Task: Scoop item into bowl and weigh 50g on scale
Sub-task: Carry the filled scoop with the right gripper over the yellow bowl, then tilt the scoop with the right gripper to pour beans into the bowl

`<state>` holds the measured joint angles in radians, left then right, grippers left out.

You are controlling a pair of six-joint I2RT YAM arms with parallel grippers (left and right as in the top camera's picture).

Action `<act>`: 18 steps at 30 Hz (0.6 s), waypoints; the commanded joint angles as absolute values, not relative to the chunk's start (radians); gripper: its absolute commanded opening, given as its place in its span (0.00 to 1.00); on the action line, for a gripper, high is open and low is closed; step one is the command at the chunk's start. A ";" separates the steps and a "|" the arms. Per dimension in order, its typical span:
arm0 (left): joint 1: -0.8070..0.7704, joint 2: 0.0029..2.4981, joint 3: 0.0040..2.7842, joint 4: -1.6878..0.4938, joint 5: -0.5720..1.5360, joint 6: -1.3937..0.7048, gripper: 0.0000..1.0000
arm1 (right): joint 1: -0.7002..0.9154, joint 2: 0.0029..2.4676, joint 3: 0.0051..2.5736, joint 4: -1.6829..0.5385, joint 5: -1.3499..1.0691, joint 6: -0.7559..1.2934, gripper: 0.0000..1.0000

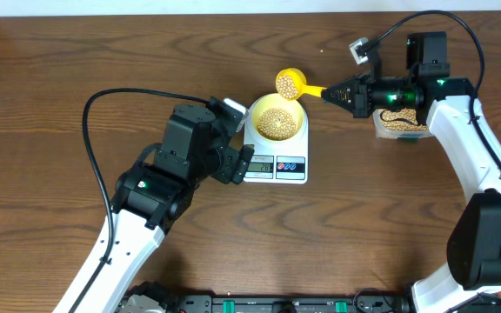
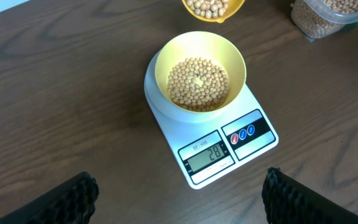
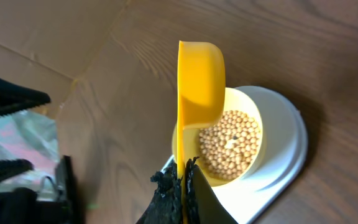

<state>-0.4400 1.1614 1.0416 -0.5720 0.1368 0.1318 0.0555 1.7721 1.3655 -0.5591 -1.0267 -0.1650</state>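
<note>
Right tool (image 3: 184, 180): pressed together on the handle of the yellow scoop (image 1: 288, 84), which is carrying a heap of beans.
Left tool (image 2: 179, 200): spread wide, gripping nothing, held high beside the scale (image 2: 255, 101).
Task's things: the bowl (image 2: 236, 57) is sitting on the scale, with beans (image 2: 197, 84) covering its bottom; the display (image 2: 209, 154) is reading 28, short of target.
Scoop position: hovering just past the bowl's far rim, not yet over the middle.
Doing it well: I'd be bringing the scoop over the centre, tipping slowly and trickling beans in while watching the display, stopping early rather than dumping the lot.
Risk: beans bouncing off the rim onto the worktop (image 1: 59, 52); the scoop nudging the bowl and upsetting the reading.
Around: the clear tub (image 1: 398, 122) of beans is standing beneath the right arm, well apart from the scale.
In the way: nothing between scoop and bowl.
</note>
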 commanded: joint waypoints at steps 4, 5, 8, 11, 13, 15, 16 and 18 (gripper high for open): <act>-0.438 1.164 1.039 -0.571 0.146 0.134 0.87 | 0.068 1.781 1.364 -0.557 -0.970 -0.299 0.01; -0.438 1.164 1.039 -0.571 0.146 0.134 0.87 | 0.067 1.781 1.364 -0.557 -0.971 -0.307 0.01; -0.438 1.164 1.039 -0.571 0.146 0.134 0.87 | 0.068 1.781 1.364 -0.557 -0.970 -0.344 0.01; -0.438 1.164 1.039 -0.571 0.146 0.134 0.87 | 0.071 1.781 1.364 -0.557 -0.970 -0.386 0.01; -0.438 1.164 1.039 -0.571 0.146 0.134 0.87 | 0.075 1.781 1.364 -0.557 -0.971 -0.425 0.01; -0.438 1.164 1.039 -0.571 0.146 0.134 0.87 | 0.078 1.781 1.364 -0.557 -0.970 -0.455 0.01; -0.438 1.164 1.039 -0.571 0.146 0.134 0.87 | 0.081 1.781 1.364 -0.558 -0.970 -0.472 0.01; -0.438 1.164 1.039 -0.571 0.146 0.134 0.87 | 0.086 1.781 1.364 -0.558 -0.970 -0.494 0.01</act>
